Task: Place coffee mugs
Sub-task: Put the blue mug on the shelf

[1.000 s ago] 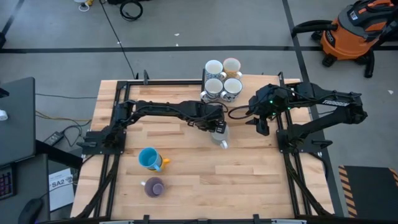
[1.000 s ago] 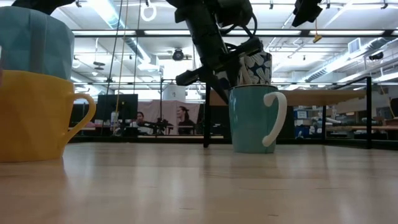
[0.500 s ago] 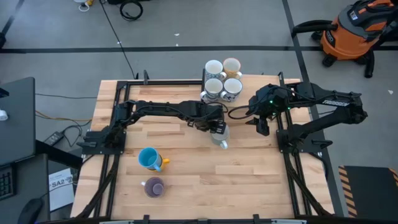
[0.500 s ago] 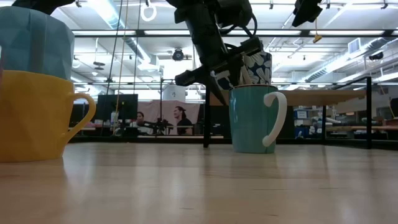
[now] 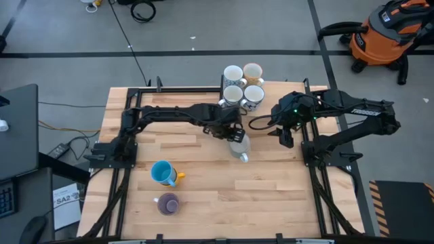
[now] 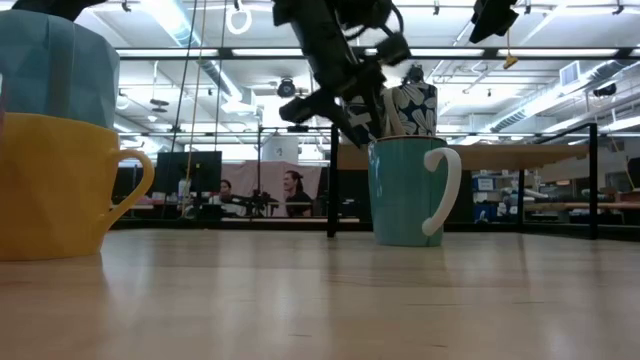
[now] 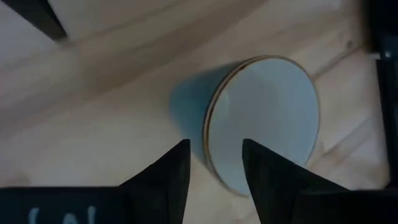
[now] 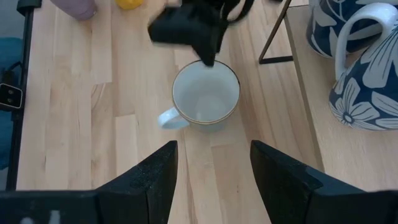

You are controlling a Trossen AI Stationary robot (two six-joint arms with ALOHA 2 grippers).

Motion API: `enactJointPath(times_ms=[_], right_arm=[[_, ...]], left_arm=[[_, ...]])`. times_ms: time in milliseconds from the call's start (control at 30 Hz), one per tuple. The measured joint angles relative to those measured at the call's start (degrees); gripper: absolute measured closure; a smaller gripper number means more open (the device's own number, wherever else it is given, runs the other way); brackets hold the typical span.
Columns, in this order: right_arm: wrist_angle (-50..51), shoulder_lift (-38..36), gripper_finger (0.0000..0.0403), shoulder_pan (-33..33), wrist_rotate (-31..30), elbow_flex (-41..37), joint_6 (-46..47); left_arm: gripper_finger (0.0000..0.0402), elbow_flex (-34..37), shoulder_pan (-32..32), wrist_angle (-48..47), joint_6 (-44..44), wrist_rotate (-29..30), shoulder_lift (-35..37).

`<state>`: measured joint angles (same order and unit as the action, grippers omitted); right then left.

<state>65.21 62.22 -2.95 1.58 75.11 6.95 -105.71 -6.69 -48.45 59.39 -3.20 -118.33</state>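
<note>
1. The left tool (image 5: 235, 134) hangs at mid-worktop just above the teal mug (image 5: 239, 146); its fingers (image 7: 168, 177) stand parted over the mug's rim, touching nothing and holding nothing.
2. The teal mug stands upright on the worktop (image 5: 271, 190); its white handle points toward the near edge in the high view; its inside is pale.
3. The right tool (image 5: 285, 137) waits to the right of the teal mug, raised, its fingers (image 8: 155, 177) wide apart and empty; its own camera looks down on that mug (image 8: 205, 95).
4. Four mugs (image 5: 243, 84) are grouped at the far edge, just beyond the left tool; two are dark blue with white flower patterns (image 8: 367, 93), one also patterned, one cream.
5. A blue mug (image 5: 162, 172) sits stacked on a yellow mug (image 6: 55, 185) toward the near left; a purple mug (image 5: 168, 203) stands just nearer the edge, apart from them.
</note>
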Motion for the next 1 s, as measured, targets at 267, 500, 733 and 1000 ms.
enactJointPath(times_ms=[267,500,733,1000], right_arm=[[-1.0,0.0,0.0195,0.0,2.4,0.0,-1.2],[-5.9,0.1,0.0195,0.0,6.0,0.0,-0.8],[-16.7,2.4,0.0195,0.6,2.4,0.0,8.0],[-23.3,10.3,0.0195,4.6,-5.4,0.0,10.5]], left_arm=[[0.0248,0.0,-0.2,-7.3,-27.1,-12.5,7.9],[0.0249,0.0,3.9,-21.5,-47.8,-13.0,18.8],[0.0249,3.5,7.1,-22.7,-51.3,-7.3,31.8],[0.0249,26.1,7.1,-8.9,-51.1,-6.8,49.4]])
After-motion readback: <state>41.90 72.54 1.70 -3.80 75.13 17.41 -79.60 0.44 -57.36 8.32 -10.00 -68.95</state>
